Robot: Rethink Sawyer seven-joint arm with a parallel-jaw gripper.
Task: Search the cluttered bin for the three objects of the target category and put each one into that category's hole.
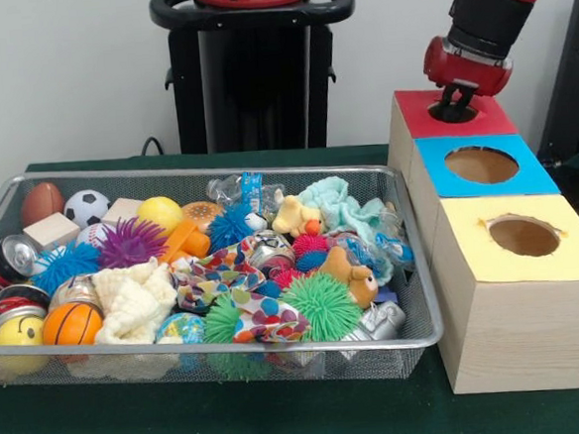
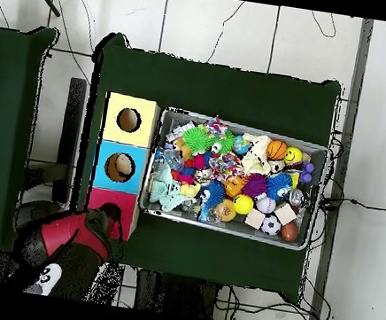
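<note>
The silver wire-mesh bin [image 1: 230, 355] holds a heap of toys. A yellow duck [image 1: 294, 217] with an orange beak lies at its back right. A brown teddy bear [image 1: 351, 275] lies near the front right, beside a green spiky ball. No striped tiger shows in either view. My gripper [image 1: 453, 104] hangs right over the hole [image 1: 467, 115] of the red-topped box [image 1: 491, 118], with its tip down in the opening. What it holds, if anything, is hidden. In the overhead view the arm [image 2: 87, 232] covers the corner of the red-topped box [image 2: 101, 197].
A blue-topped box [image 1: 525, 176] and a yellow-topped box [image 1: 571, 257] stand in a row in front of the red one. The bin also holds spiky pom balls, an orange basketball [image 1: 71, 324], a small football, cans, cloths and wooden blocks. The robot's pedestal [image 1: 254, 70] stands behind the bin.
</note>
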